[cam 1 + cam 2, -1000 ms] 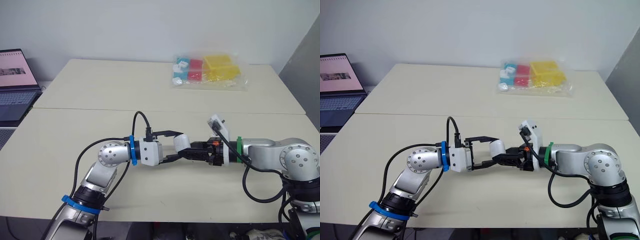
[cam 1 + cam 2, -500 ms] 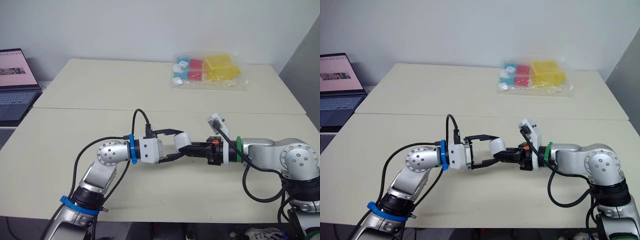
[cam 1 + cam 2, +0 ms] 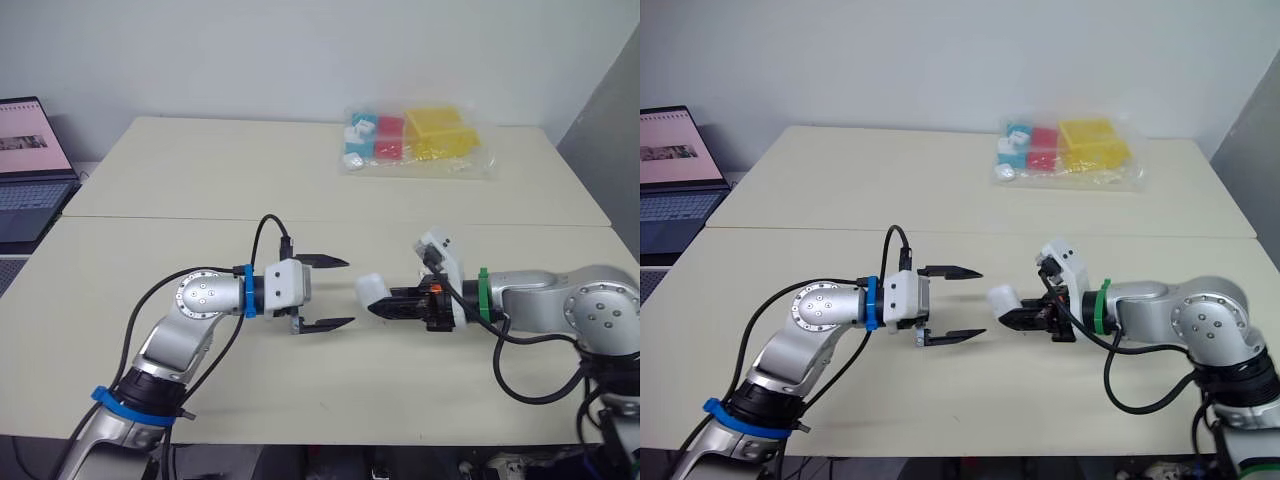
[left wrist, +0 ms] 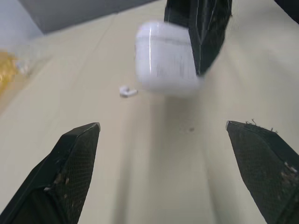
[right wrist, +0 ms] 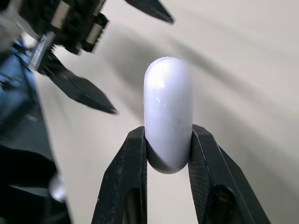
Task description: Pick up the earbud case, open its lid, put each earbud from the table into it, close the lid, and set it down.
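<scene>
Between fingers of R gripper (image 5: 168,135), white earbud case (image 3: 371,289) is pinched, lid shut; L gripper (image 3: 347,292) is spread, facing it, apart; earbud (image 4: 125,91) seen on table (image 3: 200,180) beyond.

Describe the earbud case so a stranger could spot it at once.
Over the middle of the near table, the right claw pinches the case, facing the open left claw. It is small, smooth, rounded and white, unlike the colourful blocks bagged on the far table.

An office or lab: plain white wall (image 3: 250,50), pale tables (image 3: 200,170), open laptop (image 3: 30,170) at left edge.
</scene>
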Available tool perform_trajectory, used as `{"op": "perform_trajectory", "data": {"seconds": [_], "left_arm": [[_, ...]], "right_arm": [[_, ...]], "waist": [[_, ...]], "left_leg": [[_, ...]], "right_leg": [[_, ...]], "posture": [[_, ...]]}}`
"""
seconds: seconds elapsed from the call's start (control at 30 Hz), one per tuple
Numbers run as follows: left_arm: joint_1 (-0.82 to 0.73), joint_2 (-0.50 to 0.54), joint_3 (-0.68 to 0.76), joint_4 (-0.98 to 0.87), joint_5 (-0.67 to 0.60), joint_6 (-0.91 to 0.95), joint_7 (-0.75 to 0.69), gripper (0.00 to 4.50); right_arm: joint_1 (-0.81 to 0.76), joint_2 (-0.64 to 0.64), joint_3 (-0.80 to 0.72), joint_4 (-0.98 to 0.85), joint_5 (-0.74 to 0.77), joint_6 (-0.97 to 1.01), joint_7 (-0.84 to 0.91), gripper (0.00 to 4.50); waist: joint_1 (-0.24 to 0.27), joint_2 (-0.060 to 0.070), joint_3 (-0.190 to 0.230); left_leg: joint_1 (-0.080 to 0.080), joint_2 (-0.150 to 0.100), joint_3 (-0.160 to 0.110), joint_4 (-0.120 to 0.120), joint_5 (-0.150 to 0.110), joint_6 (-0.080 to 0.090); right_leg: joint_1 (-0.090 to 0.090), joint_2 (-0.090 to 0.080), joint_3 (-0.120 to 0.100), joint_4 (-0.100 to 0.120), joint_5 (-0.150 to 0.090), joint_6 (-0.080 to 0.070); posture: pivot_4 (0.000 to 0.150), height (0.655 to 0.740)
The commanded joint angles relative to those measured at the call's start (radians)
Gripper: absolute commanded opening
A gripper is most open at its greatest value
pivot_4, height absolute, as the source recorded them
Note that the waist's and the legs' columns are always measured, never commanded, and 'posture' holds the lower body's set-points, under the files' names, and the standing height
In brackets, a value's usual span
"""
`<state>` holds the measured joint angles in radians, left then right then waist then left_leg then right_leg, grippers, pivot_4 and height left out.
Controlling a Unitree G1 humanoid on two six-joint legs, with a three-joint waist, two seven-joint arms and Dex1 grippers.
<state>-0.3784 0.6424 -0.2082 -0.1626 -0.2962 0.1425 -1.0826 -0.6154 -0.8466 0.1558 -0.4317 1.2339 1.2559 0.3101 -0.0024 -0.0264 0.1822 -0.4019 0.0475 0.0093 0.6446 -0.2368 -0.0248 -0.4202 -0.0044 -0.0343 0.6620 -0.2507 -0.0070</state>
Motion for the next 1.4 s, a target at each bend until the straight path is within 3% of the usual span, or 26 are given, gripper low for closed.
{"op": "perform_trajectory", "data": {"seconds": [0.03, 0.17, 0.47, 0.8, 1.4], "left_arm": [[-0.016, 0.041, 0.0, -0.09, -0.067, 0.244, 0.003, 4.5], [-0.058, 0.053, -0.027, -0.166, -0.123, 0.494, 0.024, 4.5], [-0.179, -0.076, -0.09, -0.159, -0.045, 0.587, 0.171, 4.5], [-0.258, -0.107, -0.128, -0.158, -0.019, 0.566, 0.155, 4.5], [-0.245, -0.098, -0.158, -0.18, -0.006, 0.513, 0.098, 4.5]], "right_arm": [[-0.063, -0.13, 0.122, -0.082, -0.279, -0.158, 0.229, 0.76], [-0.15, -0.289, 0.332, -0.103, -0.712, -0.46, 0.475, 0.76], [-0.184, -0.218, 0.366, -0.053, -0.947, -0.587, 0.675, 0.76], [-0.183, -0.134, 0.32, -0.055, -0.995, -0.524, 0.758, 0.76], [-0.173, -0.102, 0.288, -0.083, -0.994, -0.451, 0.8, 0.76]], "waist": [[0.0, 0.0, 0.0], [-0.002, 0.003, 0.002], [0.001, 0.002, 0.003], [0.001, 0.002, 0.003], [0.0, 0.002, 0.003]], "left_leg": [[0.0, 0.0, 0.0, 0.0, 0.0, 0.0], [0.0, 0.0, 0.0, -0.001, 0.0, 0.0], [-0.001, 0.0, 0.0, 0.001, 0.0, 0.0], [0.0, 0.0, 0.0, 0.001, 0.0, 0.0], [0.0, -0.001, 0.0, 0.001, 0.0, 0.0]], "right_leg": [[0.0, 0.0, 0.0, 0.0, 0.0, 0.0], [-0.001, 0.0, 0.0, -0.001, -0.001, -0.001], [-0.001, 0.0, 0.0, 0.0, -0.001, -0.001], [-0.001, 0.0, 0.001, 0.002, -0.001, -0.001], [-0.001, 0.0, 0.001, 0.003, -0.001, -0.001]], "posture": [[0.15, 0.74], [0.15, 0.74], [0.15, 0.74], [0.15, 0.74], [0.15, 0.74]]}}
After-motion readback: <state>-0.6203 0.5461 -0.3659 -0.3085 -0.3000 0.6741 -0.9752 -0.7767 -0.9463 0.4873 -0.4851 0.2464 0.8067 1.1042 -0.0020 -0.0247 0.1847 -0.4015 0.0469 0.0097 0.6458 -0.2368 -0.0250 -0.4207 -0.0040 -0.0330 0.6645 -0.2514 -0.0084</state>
